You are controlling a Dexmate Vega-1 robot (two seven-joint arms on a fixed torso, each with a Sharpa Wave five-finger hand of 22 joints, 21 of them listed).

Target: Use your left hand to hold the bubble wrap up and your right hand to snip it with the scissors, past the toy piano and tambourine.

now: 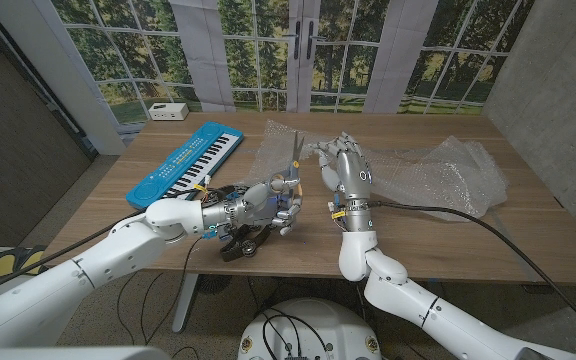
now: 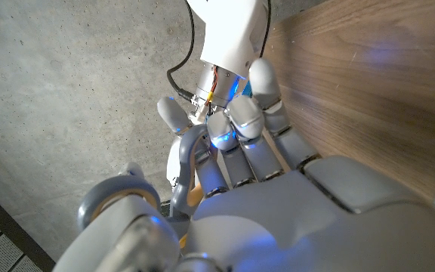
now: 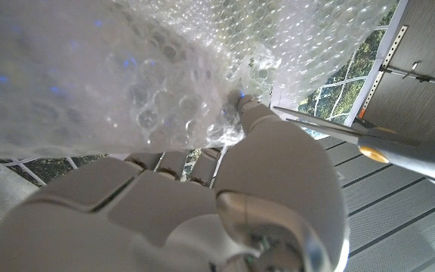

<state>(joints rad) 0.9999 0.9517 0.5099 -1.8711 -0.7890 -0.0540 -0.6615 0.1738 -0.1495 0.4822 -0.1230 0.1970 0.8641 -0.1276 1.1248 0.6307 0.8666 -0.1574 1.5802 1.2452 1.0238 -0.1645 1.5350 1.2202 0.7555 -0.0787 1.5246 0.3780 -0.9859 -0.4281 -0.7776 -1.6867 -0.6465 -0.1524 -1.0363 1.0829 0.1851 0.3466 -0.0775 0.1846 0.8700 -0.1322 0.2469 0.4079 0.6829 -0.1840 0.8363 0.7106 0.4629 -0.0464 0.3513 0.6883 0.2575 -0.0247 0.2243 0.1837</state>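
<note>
Here, up in the left hand (image 1: pixel 268 205): the scissors (image 1: pixel 295 160), fingers closed tight round the handle, blades pointing straight up. Just beside the blades, on the robot's right side: the lifted edge of the bubble wrap (image 1: pixel 438 175), pinched in the right hand (image 1: pixel 346 178). Rest of the wrap spread long across the wooden table (image 1: pixel 468 250), off to the right. So, swapped from the job as told. Probably only a small lean to the right needed for a snip. Blue toy piano (image 1: pixel 188 160) behind the left arm. Big windows and trees beyond, grey wall at the side.
</note>
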